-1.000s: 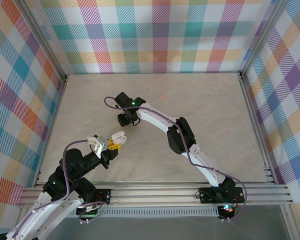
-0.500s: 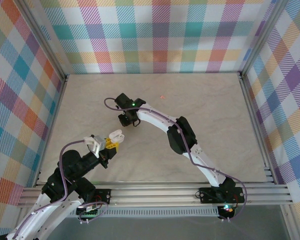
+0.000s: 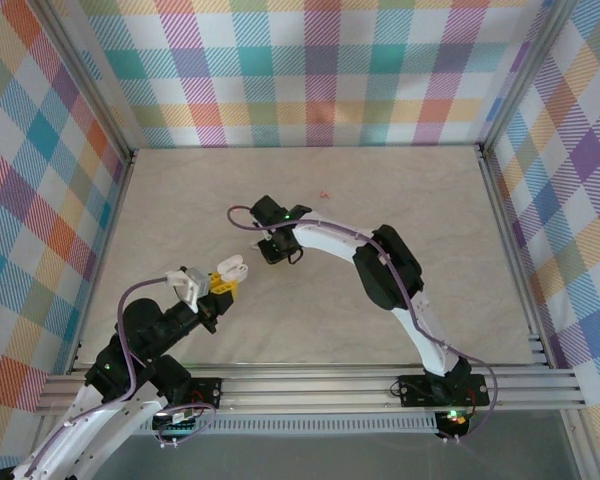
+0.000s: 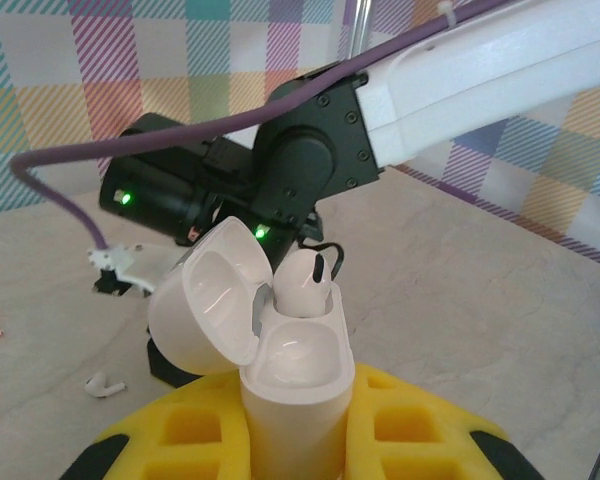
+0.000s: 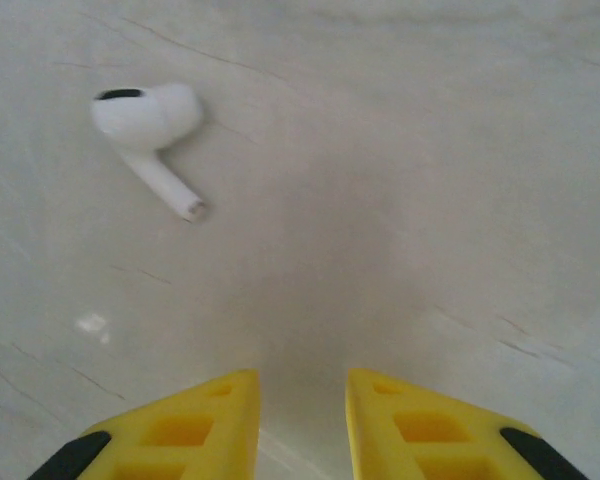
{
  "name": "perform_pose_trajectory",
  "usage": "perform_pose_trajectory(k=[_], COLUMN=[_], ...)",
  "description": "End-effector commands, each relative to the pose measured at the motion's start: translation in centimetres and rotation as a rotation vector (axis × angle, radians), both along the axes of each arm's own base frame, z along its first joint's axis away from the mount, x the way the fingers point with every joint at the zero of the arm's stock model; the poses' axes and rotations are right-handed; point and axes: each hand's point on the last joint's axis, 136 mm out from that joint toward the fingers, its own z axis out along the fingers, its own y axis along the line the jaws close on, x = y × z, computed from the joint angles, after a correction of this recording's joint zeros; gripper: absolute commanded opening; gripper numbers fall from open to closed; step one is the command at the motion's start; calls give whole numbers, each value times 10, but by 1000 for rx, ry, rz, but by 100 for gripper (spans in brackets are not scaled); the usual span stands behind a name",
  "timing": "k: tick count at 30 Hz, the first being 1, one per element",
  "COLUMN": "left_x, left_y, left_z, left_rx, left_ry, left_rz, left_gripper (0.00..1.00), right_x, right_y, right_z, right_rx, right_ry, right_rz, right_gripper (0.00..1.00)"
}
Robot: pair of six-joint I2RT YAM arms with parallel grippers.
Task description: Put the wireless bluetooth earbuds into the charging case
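1 white earbud (image 4: 302, 285) sits upright in its socket in the white case (image 4: 298, 390), whose lid (image 4: 205, 300) hangs open to the left. The other socket looks empty. The left gripper (image 4: 295, 430) is clamped on the case's lower body with yellow fingers (image 4: 190, 425), holding it upright, probably so the sockets face up for loading. A 2nd earbud (image 5: 148, 125) lies loose on the table (image 5: 430, 150). The right gripper (image 5: 302, 400) hovers low over the table close beside it, jaws a narrow gap apart and empty, likely lining up a pick. A tiny pink bit (image 3: 325, 194) lies farther back, too small to identify. No brand or writing is readable.
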Motion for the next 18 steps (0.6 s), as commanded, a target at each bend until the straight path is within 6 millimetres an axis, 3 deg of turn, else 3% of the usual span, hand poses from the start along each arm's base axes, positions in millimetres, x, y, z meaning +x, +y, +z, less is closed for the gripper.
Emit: perform_pose_trajectory(k=[1,13,18], left_x=[1,1,-1], left_y=[-3,-1,3], left_z=[12,12,13], left_rx=[-38,-26,-35], left_ry=[-23,-17,-21], left_rz=[-7,0,10], left_gripper=[0,0,0], right_x=[9,16,18], right_y=[9,65,75], right_z=[34,36,26], right_rx=[114,197,158], right_ry=[-44,2,0], right_rz=[4,209,264], right_gripper=[30,40,42])
